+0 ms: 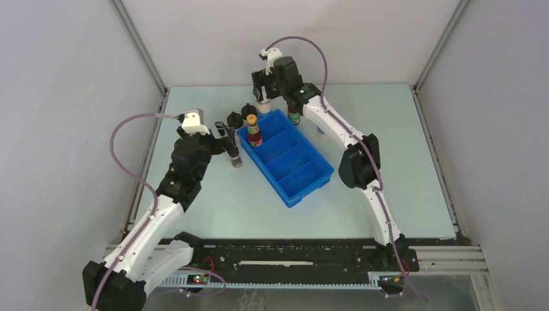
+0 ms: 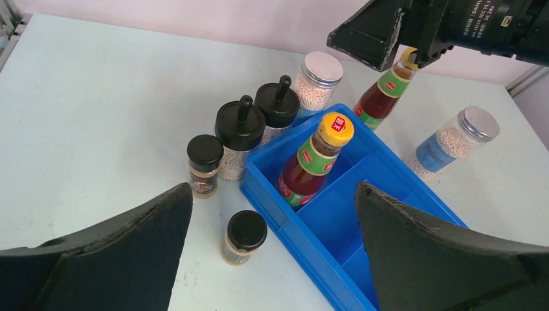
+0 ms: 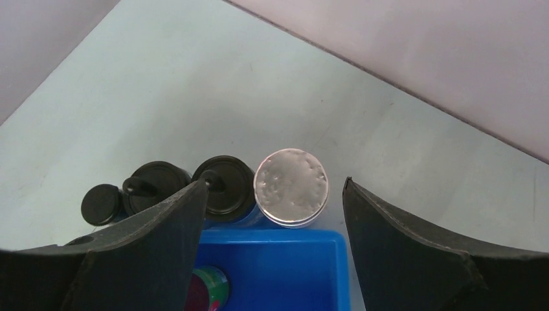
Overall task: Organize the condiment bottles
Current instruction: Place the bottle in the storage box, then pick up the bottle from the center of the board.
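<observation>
- while the right gripper (image 3: 275,183) hangs over the far end of the blue tray (image 1: 303,176), its fingers stand wide apart and hold nothing.
- below that gap a silver-capped jar (image 3: 291,187) stands on the table, just beyond the tray's far wall.
- one dark-red bottle (image 2: 311,162) stands upright in the tray's farthest compartment.
- a second dark-red bottle (image 2: 382,97) stands on the table just right of the tray's far corner, with a blue-labelled jar (image 2: 450,142) to its right and nearer.
- two knob-topped black jars (image 2: 239,133) stand side by side against the tray's far left corner.
- left of the tray stand two short spice jars (image 2: 204,165), apart from each other.
- the left gripper (image 2: 273,194) hovers left of the tray, above the nearer short jar, jaws spread wide and empty.
</observation>
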Action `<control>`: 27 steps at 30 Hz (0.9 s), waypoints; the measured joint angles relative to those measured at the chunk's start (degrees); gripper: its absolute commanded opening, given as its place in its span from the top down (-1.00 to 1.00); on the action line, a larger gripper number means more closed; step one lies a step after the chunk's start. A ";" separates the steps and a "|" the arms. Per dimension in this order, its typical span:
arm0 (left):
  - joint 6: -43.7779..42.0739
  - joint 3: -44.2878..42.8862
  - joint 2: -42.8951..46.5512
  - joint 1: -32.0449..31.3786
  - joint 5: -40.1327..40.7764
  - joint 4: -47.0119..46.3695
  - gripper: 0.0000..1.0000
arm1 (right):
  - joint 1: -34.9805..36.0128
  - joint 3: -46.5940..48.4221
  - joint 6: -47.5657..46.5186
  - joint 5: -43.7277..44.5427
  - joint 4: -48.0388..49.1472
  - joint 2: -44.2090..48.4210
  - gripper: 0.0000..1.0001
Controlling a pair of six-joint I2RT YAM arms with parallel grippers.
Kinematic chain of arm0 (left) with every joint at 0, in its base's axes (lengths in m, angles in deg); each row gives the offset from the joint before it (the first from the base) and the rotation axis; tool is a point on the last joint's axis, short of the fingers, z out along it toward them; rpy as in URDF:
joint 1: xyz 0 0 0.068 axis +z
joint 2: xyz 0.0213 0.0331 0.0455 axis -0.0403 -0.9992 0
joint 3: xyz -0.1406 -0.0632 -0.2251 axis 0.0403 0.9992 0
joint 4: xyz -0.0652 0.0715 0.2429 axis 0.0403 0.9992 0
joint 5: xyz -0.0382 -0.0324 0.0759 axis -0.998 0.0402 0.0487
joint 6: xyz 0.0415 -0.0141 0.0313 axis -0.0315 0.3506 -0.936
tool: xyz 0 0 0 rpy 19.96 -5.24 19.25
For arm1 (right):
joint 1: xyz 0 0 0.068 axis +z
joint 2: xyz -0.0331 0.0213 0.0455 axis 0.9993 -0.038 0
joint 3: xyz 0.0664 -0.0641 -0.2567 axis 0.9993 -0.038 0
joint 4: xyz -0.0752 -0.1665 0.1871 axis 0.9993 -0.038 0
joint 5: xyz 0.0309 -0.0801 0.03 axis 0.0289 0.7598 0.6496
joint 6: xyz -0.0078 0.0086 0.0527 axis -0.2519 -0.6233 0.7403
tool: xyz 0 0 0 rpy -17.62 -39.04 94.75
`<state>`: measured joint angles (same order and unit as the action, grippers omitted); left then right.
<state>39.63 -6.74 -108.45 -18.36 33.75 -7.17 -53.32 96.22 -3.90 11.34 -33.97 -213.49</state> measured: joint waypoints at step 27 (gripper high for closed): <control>0.37 0.00 -0.35 -0.02 -0.66 -0.04 -1.00 | 0.15 0.00 -0.09 -0.83 0.44 -4.17 -0.73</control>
<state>40.00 -6.74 -108.80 -18.38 33.10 -7.22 -53.17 96.22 -3.98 10.51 -33.53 -217.66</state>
